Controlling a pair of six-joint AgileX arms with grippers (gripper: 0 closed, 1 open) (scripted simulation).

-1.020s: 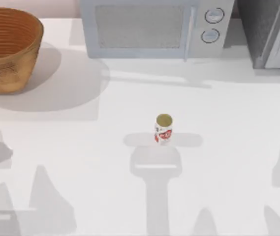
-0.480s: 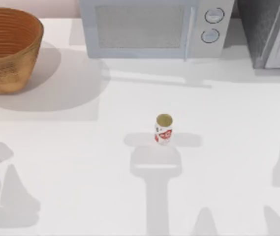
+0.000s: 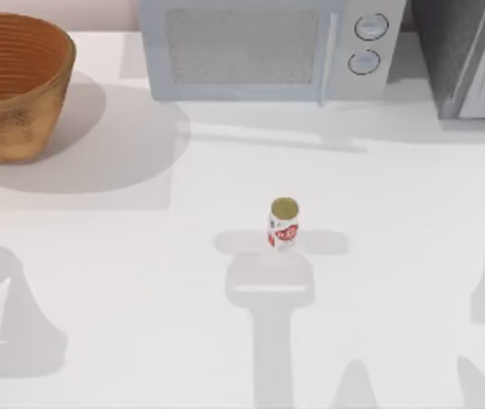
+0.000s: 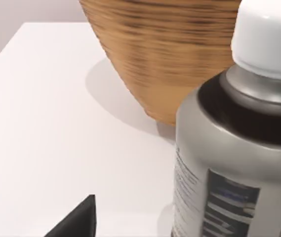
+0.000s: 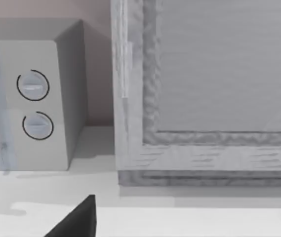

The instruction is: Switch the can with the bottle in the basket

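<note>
The can (image 3: 283, 224), white with red markings and a dull gold top, stands upright near the middle of the table. The wicker basket (image 3: 12, 85) sits at the back left, and its ribbed side (image 4: 165, 54) fills the far part of the left wrist view. A silver bottle (image 4: 234, 148) with a white cap stands upright outside the basket, very close to the left wrist camera. A black edge of my left gripper (image 4: 76, 224) shows beside the bottle, with bare table between them. A black edge of my right gripper (image 5: 76, 222) shows low in the right wrist view, facing the back right corner.
A grey microwave (image 3: 268, 47) with two round knobs stands at the back centre. A grey cabinet (image 3: 472, 55) stands at the back right, close before the right wrist camera. Arm shadows lie on the white table (image 3: 140, 256) along its left, front and right.
The arm shadow at the table's left front has shifted and changed shape across the frames. The can and the basket have not moved.
</note>
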